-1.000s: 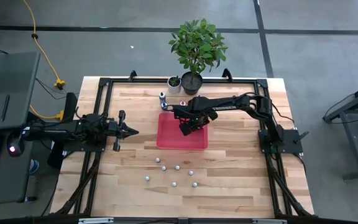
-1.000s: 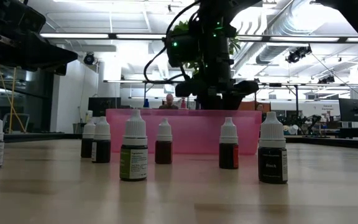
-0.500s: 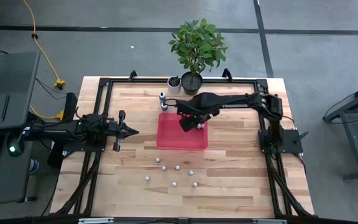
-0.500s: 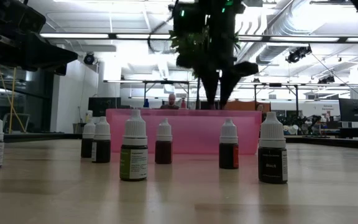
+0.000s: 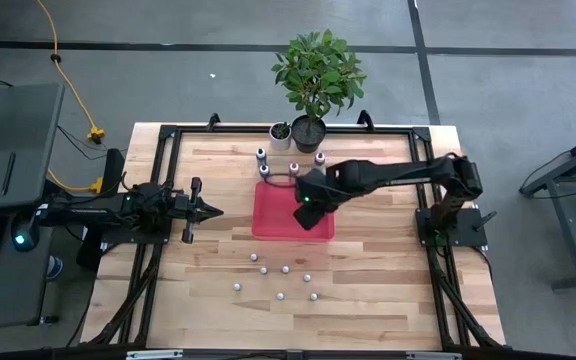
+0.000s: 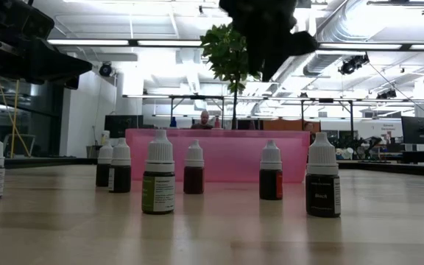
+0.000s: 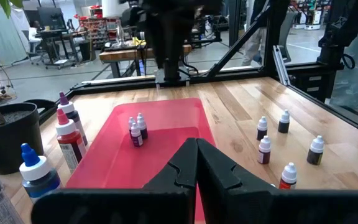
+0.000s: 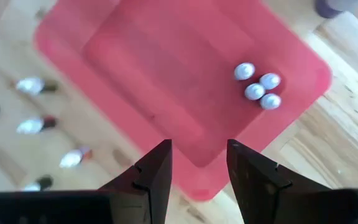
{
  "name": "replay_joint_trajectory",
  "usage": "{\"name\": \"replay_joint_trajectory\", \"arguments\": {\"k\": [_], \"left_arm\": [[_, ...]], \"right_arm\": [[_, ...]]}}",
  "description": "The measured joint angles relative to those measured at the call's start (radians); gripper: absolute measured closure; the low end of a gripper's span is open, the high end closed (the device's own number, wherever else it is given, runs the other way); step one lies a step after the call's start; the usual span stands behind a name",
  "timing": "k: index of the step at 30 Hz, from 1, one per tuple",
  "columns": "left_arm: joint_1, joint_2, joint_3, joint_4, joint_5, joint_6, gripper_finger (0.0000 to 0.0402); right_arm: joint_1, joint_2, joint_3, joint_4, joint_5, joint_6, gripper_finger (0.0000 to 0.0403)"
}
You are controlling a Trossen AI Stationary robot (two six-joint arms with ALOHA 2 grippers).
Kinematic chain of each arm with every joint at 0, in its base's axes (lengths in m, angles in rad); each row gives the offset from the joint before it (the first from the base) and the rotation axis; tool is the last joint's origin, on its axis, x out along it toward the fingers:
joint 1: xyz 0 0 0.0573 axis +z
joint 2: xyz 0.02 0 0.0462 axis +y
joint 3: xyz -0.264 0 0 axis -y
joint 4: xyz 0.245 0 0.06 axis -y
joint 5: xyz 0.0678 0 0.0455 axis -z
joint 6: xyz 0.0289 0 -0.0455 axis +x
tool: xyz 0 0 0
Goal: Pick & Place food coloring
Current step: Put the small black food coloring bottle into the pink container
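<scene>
In the overhead picture you see a pale wooden table with a flat red plastic tray just above centre. The right gripper hangs over the tray's right half, its dark arm reaching in from the right edge of the frame. In its wrist picture the two dark fingers stand apart with nothing between them. Four tiny white-capped food coloring bottles sit clustered in one corner of the tray; the left wrist picture seems to show only two or three of them, so that count is uncertain. Seven more loose food coloring bottles stand on bare wood below the tray. The left gripper waits at mid-left, fingers pressed together, holding nothing.
</scene>
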Motion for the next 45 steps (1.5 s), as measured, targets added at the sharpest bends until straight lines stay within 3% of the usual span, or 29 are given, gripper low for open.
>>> {"name": "replay_joint_trajectory", "arguments": {"k": [15,26,29,36,40,45], "left_arm": [[0.0,0.0,0.0,0.0,0.0,0.0,0.0401],[0.0,0.0,0.0,0.0,0.0,0.0,0.0401],[0.0,0.0,0.0,0.0,0.0,0.0,0.0401],[0.0,0.0,0.0,0.0,0.0,0.0,0.0401],[0.0,0.0,0.0,0.0,0.0,0.0,0.0401],[0.0,0.0,0.0,0.0,0.0,0.0,0.0401]], "right_arm": [[0.252,-0.01,0.0,-0.017,-0.013,-0.217,0.026],[0.332,0.076,0.0,0.07,-0.22,-0.246,0.0261],[0.348,0.134,0.052,0.079,-0.238,-0.25,0.0261],[0.391,0.268,0.225,-0.025,-0.145,-0.3,0.026],[0.415,0.34,0.301,-0.039,-0.143,-0.304,0.026],[0.437,0.43,0.355,-0.05,-0.17,-0.158,0.026]]}}
